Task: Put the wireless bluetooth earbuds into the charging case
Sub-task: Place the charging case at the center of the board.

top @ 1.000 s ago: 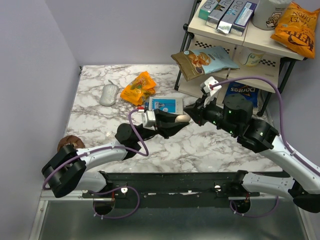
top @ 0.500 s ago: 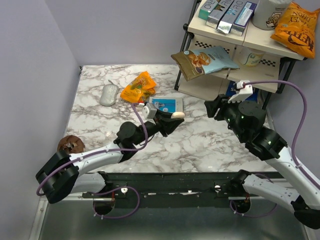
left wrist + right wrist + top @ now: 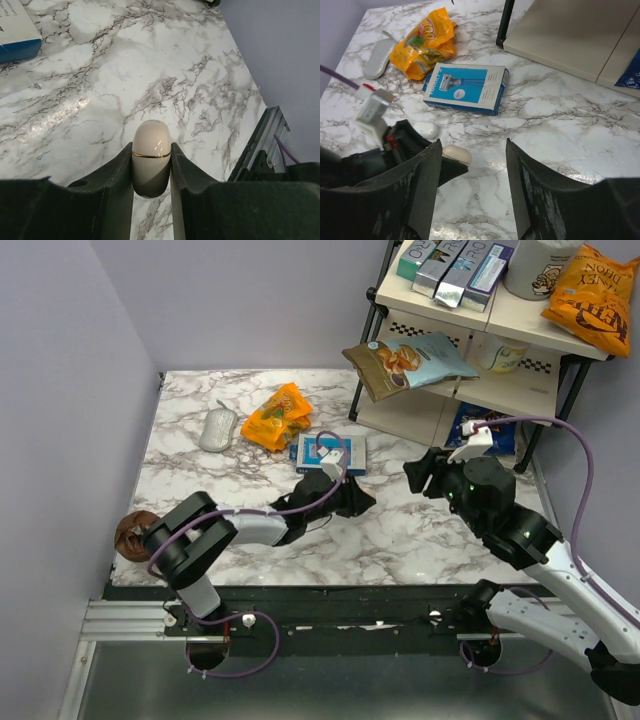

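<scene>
L fingers [image 3: 117, 185] grip case [image 3: 151, 160]; orange bag [image 3: 422, 47] reads "100".

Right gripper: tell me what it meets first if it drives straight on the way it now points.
Likely nothing close by: it would pass above the charging case, clamped in the left gripper, toward the far side of the table. Depth is unclear.

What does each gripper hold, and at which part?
The left gripper pinches the charging case between its fingers, on both sides near the gold seam. The right gripper holds nothing.
</scene>
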Robot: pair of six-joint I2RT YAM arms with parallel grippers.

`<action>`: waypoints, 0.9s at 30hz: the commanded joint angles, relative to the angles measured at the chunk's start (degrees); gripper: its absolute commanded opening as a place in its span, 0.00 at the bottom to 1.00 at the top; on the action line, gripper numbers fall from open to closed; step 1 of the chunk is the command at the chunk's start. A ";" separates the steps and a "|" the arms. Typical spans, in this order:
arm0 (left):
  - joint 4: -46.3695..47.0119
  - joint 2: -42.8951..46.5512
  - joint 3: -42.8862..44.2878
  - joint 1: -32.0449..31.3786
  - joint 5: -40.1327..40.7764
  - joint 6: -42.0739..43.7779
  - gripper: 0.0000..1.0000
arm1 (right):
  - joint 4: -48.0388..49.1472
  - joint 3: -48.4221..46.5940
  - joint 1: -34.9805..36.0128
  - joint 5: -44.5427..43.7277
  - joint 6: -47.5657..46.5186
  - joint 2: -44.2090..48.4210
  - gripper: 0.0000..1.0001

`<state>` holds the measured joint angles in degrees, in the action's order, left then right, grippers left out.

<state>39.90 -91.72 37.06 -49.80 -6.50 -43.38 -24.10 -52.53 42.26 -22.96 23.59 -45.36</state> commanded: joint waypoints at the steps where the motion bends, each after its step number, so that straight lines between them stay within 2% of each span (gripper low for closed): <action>1: -3.51 -6.61 7.23 0.67 -1.32 -5.14 0.00 | -0.51 1.64 -0.07 1.34 1.01 2.64 0.63; 9: -9.84 -14.62 11.36 1.81 -0.44 -7.52 0.01 | -2.44 2.70 -0.07 2.04 0.75 3.97 0.64; 13: -12.91 -16.12 12.33 2.43 0.17 -6.99 0.13 | -2.36 3.58 -0.07 2.31 0.84 4.23 0.64; 14: -14.57 -16.55 12.77 2.51 0.44 -6.73 0.20 | -2.36 3.67 -0.16 2.22 0.93 4.32 0.64; 16: -15.73 -17.00 13.48 2.52 0.79 -6.20 0.26 | -2.44 3.58 -0.07 2.13 0.84 4.32 0.64; 20: -18.01 -16.65 13.74 2.52 1.67 -5.76 0.47 | -2.44 3.67 -0.07 1.87 0.58 4.32 0.64; 22: -19.15 -16.21 13.74 2.60 1.93 -5.23 0.53 | -2.36 3.84 -0.07 1.78 0.49 4.41 0.64; 23: -20.46 -15.42 13.57 2.60 2.37 -4.79 0.59 | -2.44 4.02 -0.07 1.52 0.49 4.41 0.64; 24: -21.08 -14.89 13.22 2.69 2.63 -4.53 0.76 | -2.45 4.10 -0.07 1.43 0.49 4.41 0.64; 26: -23.36 -13.32 12.78 2.78 2.99 -3.91 0.99 | -2.44 4.19 -0.16 1.25 0.57 4.32 0.64; 27: -24.07 -12.70 12.43 2.87 3.16 -3.30 0.99 | -2.45 4.45 -0.07 1.25 0.49 4.32 0.64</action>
<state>25.17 -106.39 51.09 -47.51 -6.02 -48.86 -25.85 -49.36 42.26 -21.54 23.99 -41.56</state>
